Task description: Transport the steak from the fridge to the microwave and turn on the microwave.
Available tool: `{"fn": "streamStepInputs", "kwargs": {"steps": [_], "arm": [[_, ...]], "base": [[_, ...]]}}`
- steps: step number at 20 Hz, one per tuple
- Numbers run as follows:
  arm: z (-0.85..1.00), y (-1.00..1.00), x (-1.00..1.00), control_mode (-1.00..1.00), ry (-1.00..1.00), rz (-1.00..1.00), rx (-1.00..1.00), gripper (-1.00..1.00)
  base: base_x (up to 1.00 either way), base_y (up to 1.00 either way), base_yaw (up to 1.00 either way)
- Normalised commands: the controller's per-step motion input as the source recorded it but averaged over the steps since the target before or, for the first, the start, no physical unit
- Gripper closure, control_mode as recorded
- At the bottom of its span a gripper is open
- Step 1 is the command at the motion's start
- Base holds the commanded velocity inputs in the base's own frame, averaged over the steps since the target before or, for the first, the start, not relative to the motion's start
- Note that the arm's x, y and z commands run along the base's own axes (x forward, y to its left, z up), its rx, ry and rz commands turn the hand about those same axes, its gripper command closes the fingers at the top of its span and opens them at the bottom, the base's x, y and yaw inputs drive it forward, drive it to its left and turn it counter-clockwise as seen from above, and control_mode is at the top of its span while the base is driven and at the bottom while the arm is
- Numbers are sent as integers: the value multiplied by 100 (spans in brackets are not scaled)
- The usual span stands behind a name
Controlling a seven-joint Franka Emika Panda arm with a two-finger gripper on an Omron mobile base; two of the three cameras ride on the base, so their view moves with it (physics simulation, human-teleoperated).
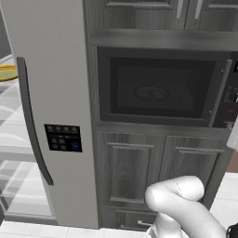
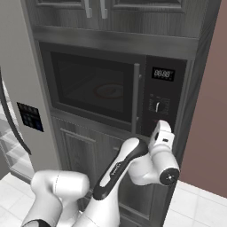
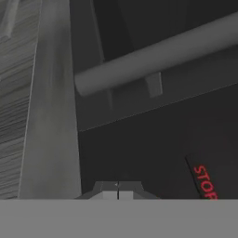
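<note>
The microwave (image 2: 95, 91) has its door closed, its handle (image 2: 136, 98) upright; the arm's hand (image 2: 160, 138) is raised at the control panel (image 2: 162, 99).

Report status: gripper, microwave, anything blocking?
Gripper shut, empty, tips at the microwave control panel by the STOP label. Microwave door closed, turntable visible through the glass. Nothing in the way.

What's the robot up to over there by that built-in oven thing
The white arm has its two-finger gripper shut, holding nothing, close against the lower control panel of the wide black built-in microwave, near a red STOP label. The microwave's dark glass door is closed. Beside it, the tall light-grey fridge stands open, a round yellow-orange plate on its shelf.
</note>
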Motion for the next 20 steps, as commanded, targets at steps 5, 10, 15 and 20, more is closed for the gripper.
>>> {"fn": "streamStepInputs", "kwargs": {"steps": [5, 10, 15, 20], "arm": [[-8, 0, 23, -100, 0, 0, 0, 100], [-8, -3, 23, -100, 0, 0, 0, 100], [-10, -15, 20, -100, 0, 0, 0, 100], [-8, -13, 43, -100, 2, 0, 0, 100]], "base": [[0, 0, 0], [0, 0, 0], [0, 0, 0], [0, 0, 0]]}}
